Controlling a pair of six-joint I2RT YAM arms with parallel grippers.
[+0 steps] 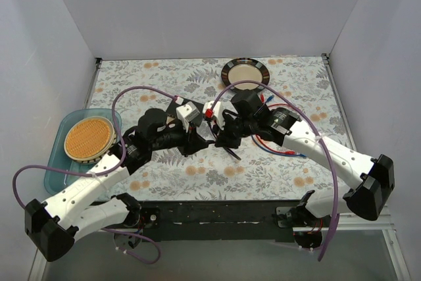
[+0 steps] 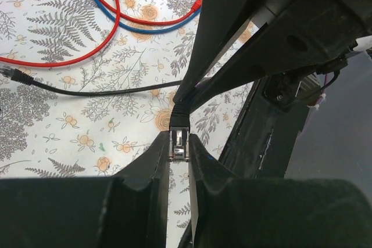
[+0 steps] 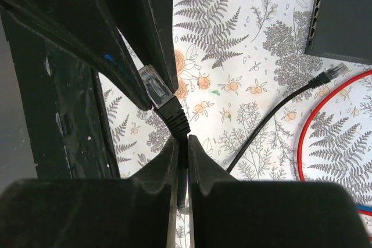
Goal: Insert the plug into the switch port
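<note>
Your left gripper point(image 2: 178, 143) pinches the clear plug point(image 2: 178, 150) and your right gripper point(image 3: 181, 146) clamps its black boot point(image 3: 174, 121) above the floral cloth point(image 3: 232, 39), while the right wrist view, not the left, shows the switch point(image 3: 343, 10), its ports point(image 3: 315, 4) well apart from the plug, with a red cable point(image 3: 302, 137) and a loose black cable end point(image 3: 334, 72) beside it.

My left pincer point(image 2: 178, 143), nipping the plug point(image 2: 179, 148), and right pincer point(image 3: 182, 143), nipping its black cable point(image 2: 99, 92), are crowding each other tip to tip. A red cable point(image 3: 300, 143) is looping across the counter point(image 3: 232, 45) near the black box point(image 3: 343, 10).
</note>
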